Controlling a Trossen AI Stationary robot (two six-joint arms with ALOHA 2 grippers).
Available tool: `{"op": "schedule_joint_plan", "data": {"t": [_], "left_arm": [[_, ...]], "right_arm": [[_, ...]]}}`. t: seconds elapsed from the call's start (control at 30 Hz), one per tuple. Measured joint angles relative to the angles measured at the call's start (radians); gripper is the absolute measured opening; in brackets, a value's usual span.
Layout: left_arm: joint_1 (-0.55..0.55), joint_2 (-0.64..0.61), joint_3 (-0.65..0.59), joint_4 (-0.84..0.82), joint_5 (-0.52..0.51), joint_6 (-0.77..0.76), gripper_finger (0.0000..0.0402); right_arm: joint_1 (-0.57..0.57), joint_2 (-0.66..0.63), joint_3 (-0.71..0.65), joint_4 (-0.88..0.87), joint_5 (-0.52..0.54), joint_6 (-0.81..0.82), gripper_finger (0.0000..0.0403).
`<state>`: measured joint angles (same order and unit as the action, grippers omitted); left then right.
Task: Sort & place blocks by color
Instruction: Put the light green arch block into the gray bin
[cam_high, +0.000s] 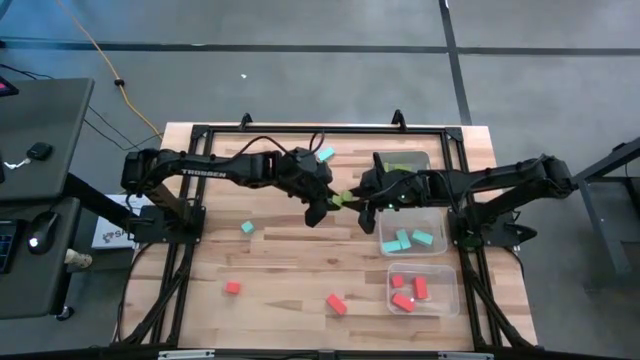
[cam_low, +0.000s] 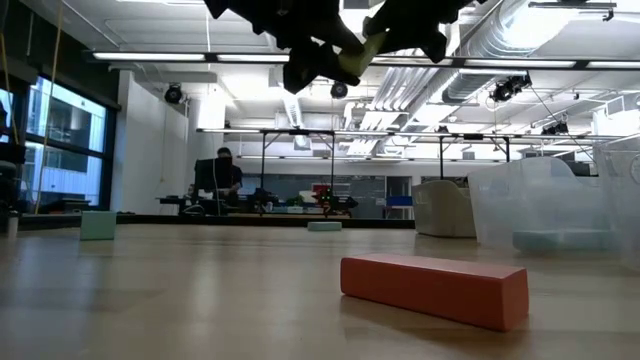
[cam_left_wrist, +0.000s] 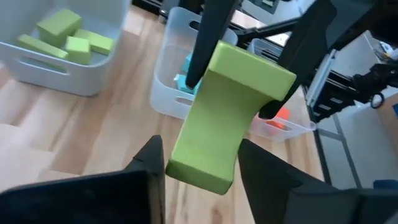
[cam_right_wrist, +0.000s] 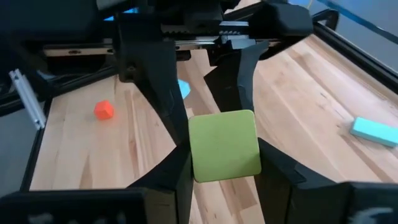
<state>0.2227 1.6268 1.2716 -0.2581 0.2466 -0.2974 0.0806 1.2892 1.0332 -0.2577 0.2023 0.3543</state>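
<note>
A lime green bar block (cam_high: 345, 198) hangs in the air above the table's middle, between my two grippers. My left gripper (cam_high: 322, 207) comes from the table's left and my right gripper (cam_high: 364, 200) from the right, and each is shut on one end of the bar. The low view shows the bar (cam_low: 356, 58) high above the tabletop. Loose on the table lie two light blue blocks (cam_high: 325, 154) (cam_high: 247, 228), a red-orange cube (cam_high: 232, 288) and a red-orange bar (cam_high: 336, 303). My left gripper pinches the bar's near end (cam_left_wrist: 198, 167) between its two fingers, one on each long side. The fingers lie along the bar. The bar is lifted clear of the table and slants away from the gripper. My right gripper pinches the bar's other end (cam_right_wrist: 224, 148) between its two fingers (cam_right_wrist: 180, 177), coming level from the table's right. That end's square face points at the wrist camera. The bar is clear of the table.
Three clear bins stand along the table's right side: a far one (cam_high: 428, 158) with green blocks, a middle one (cam_high: 445, 240) with light blue blocks, a near one (cam_high: 455, 290) with red-orange blocks. Free wood lies on the table's left half. A person sits in the room behind.
</note>
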Motion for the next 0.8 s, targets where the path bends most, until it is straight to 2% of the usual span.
{"op": "schedule_joint_plan", "data": {"t": [0.17,0.33,0.8], "left_arm": [[0.047,0.000,0.000,-0.002,0.006,0.003,0.0149],[0.097,0.000,0.000,-0.003,0.016,0.005,0.0164],[0.174,0.000,0.000,-0.006,0.019,0.043,0.0164]], "right_arm": [[-0.025,0.000,0.000,-0.019,0.006,0.013,0.0113],[-0.059,0.000,0.000,-0.114,0.031,0.071,0.0113],[-0.226,0.000,0.000,-0.529,0.151,0.227,0.0113]]}}
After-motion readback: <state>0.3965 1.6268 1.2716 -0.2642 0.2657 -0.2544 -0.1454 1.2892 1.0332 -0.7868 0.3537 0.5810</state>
